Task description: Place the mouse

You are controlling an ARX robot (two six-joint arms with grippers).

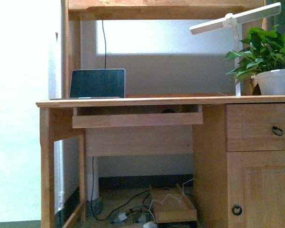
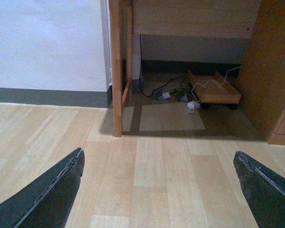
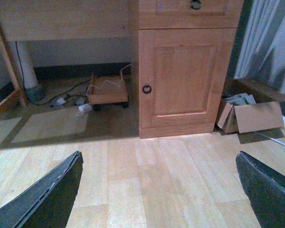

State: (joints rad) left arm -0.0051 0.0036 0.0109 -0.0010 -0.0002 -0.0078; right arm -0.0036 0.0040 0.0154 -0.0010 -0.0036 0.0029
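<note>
**Left gripper point(image 2: 156, 190) and right gripper point(image 3: 156, 190) both wide open, job barely begun**

Black fingers on each wrist cam sat spread far apart with nothing between them, so neither arm had anything in hand. Both were pointed down at the pale wooden plank floor point(image 2: 147, 161).

Further back, under the desk, there was a low wooden trolley point(image 2: 213, 90) with white cables draped over it. Off to the robot's right stood a pine cabinet door with a black ring pull point(image 3: 187, 76), and an open brown cardboard box point(image 3: 256, 116) beside that.

From the body cam, neither arm showed at all. The light pine desk point(image 1: 156, 100) had its pull-out wooden tray point(image 1: 137, 119) slid out a bit. Peeking over the tray's front board was what might have been the small dark grey rounded mouse point(image 1: 168, 111). It was just a dark bump, honestly too small to call.

Up on top were a slim open silver laptop with a dark screen point(image 1: 97, 83), a white desk lamp point(image 1: 234, 19) and a leafy green plant in a white pot point(image 1: 265, 47).

My read: nothing was picked up yet, so locating, grabbing and placing were all still left.
</note>
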